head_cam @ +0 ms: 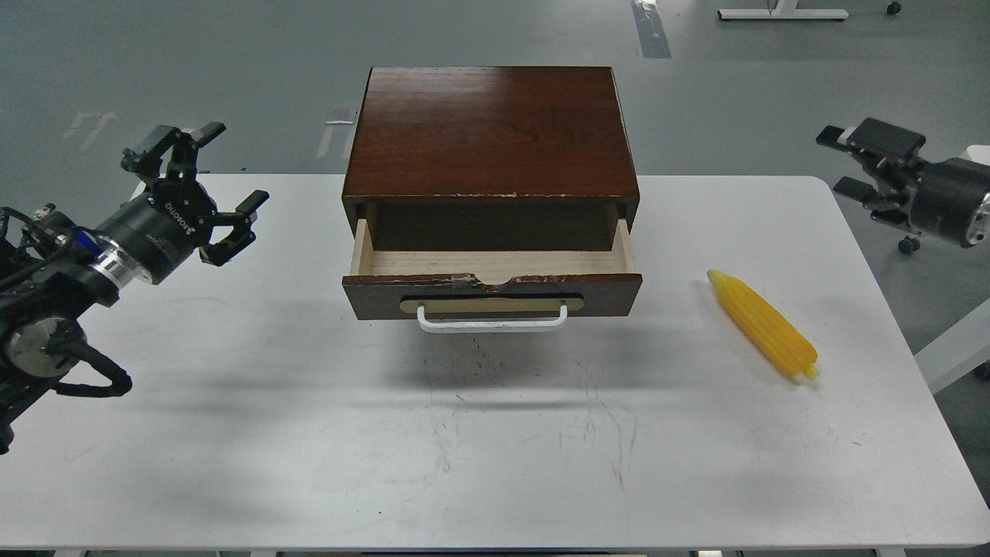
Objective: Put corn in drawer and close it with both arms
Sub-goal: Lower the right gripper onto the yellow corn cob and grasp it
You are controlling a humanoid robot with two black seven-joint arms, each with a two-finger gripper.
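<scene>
The yellow corn [763, 323] lies on the white table [495, 433], right of the cabinet, tip pointing up-left. The dark reddish-brown cabinet [492, 131] stands at the table's back centre. Its drawer [492, 267] is pulled open, pale wood inside and empty, with a white bar handle [492, 319] on the front. My left gripper [210, 172] is open and empty, hovering left of the cabinet. My right gripper [839, 162] is open and empty, high at the far right, past the table's right edge, well above and right of the corn.
The table's right edge [913, 340] runs close to the corn. Grey floor lies behind the table, with a white frame base [781, 13] at the top right. Scuff marks cross the table in front of the drawer.
</scene>
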